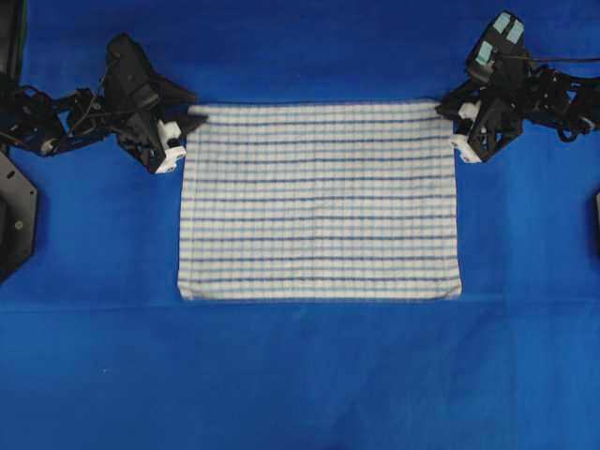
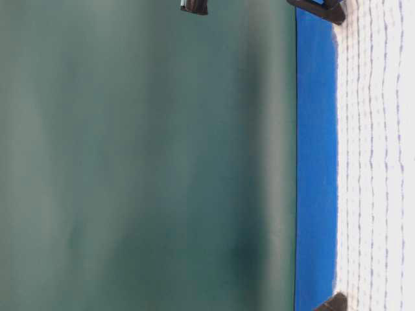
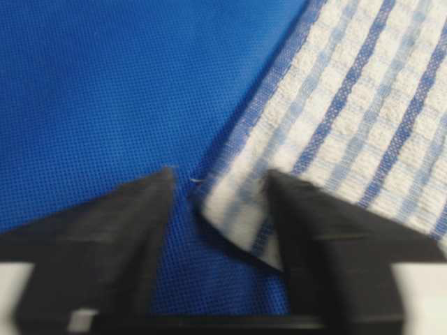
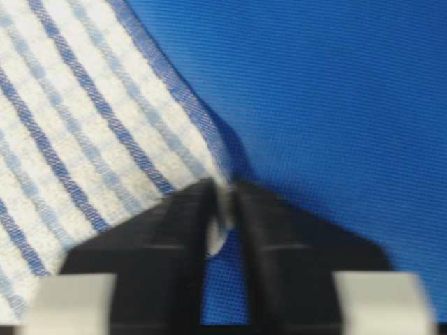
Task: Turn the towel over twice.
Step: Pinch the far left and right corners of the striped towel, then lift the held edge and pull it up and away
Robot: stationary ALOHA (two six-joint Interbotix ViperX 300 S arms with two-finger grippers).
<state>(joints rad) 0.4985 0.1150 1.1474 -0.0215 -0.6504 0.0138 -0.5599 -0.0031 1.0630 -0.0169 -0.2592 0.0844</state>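
At towel (image 1: 319, 202) far corners — right gripper (image 4: 222, 202) pinches, left gripper (image 3: 220, 192) straddles, unclosed.

place: robot lab bench | evidence: blue cloth (image 1: 300, 375) cover, plain green backdrop (image 2: 142, 155), two black arms

Towel (image 1: 319, 202) spread flat on table cloth (image 1: 300, 375), mid-table. Left gripper (image 1: 192, 122) at far left corner, corner tip between fingers (image 3: 119, 237). Right gripper (image 1: 448, 111) at far right corner, corner pinched between fingertips (image 4: 188, 230).
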